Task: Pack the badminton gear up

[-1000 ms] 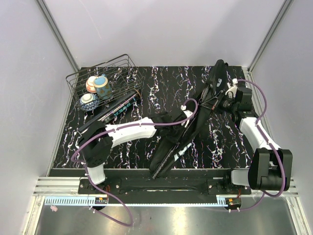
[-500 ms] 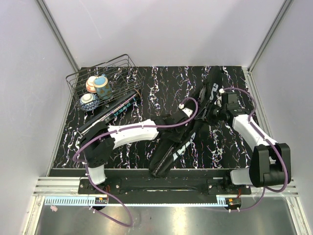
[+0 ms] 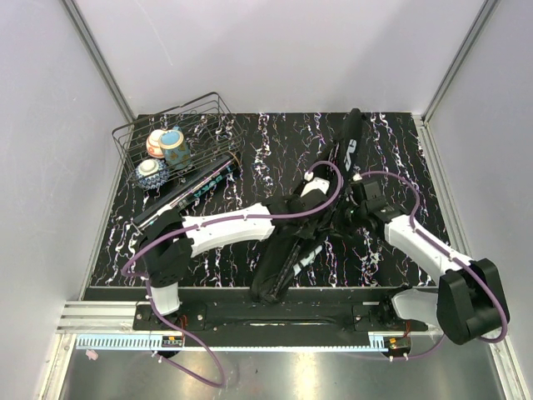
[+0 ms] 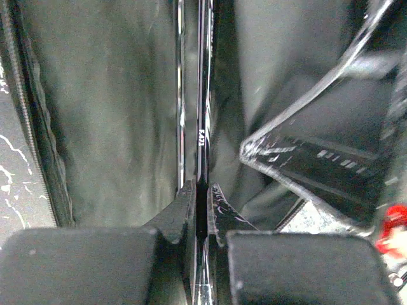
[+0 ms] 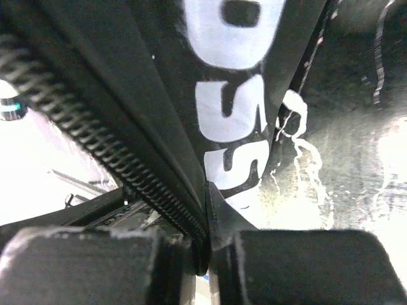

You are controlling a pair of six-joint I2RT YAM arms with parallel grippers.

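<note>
Looks like the step of sliding a racket into the bag (image 3: 287, 265). Black cloth with white letters, slantwise in the middle of the counter (image 3: 400, 142), one end close to the arms and the other end pointing to the far side. Down inside the open bag, the left tool (image 4: 202, 198), pinched narrow on the thin shaft of a racket (image 4: 202, 95), with dark cloth on both sides. Just beside that shaft, a second thin rod, maybe the other racket; too hard to tell. On the other side, the right tool (image 5: 205, 202), squeezed tight on the edge of the bag, right by the zip (image 5: 95, 121) and the big white letters (image 5: 232, 95). Seems to hold the bag's mouth up and open. Well apart on the left, a long black tube (image 3: 187, 190), not packed yet, next to a wire basket (image 3: 204, 129) with small bowls (image 3: 162, 150) in it. No shuttlecocks to be seen anywhere. So only partway done, at a guess. Next, probably a push of the racket deeper along the bag, in line with it, so nothing catches on the zip. Best done slowly, with the bag's edge held firm. Then time to let go and fetch the tube.
</note>
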